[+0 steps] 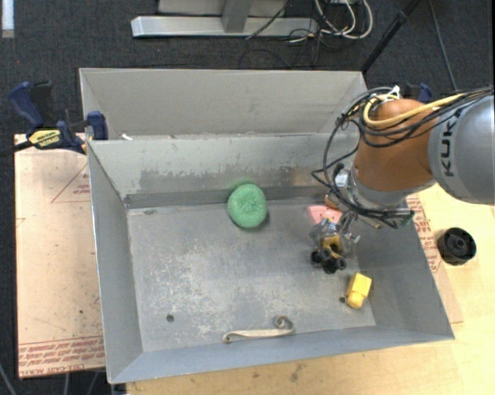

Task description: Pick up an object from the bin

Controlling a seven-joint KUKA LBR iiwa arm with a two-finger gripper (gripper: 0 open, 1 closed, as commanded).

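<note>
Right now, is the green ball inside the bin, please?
Inside: the green ball rests on the bin floor, near its back wall.

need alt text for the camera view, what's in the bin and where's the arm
The arm's gripper is down in the right part of a grey metal bin, between a small pink thing and a yellow block. A green ball lies by the back wall, a thin tan strip by the front wall.

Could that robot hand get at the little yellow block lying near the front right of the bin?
Probably yes. The yellow block lies alone on the bin floor, close to the hand, with nothing on top of it. A small black-and-yellow thing lies by the hand, clear of the block.
</note>
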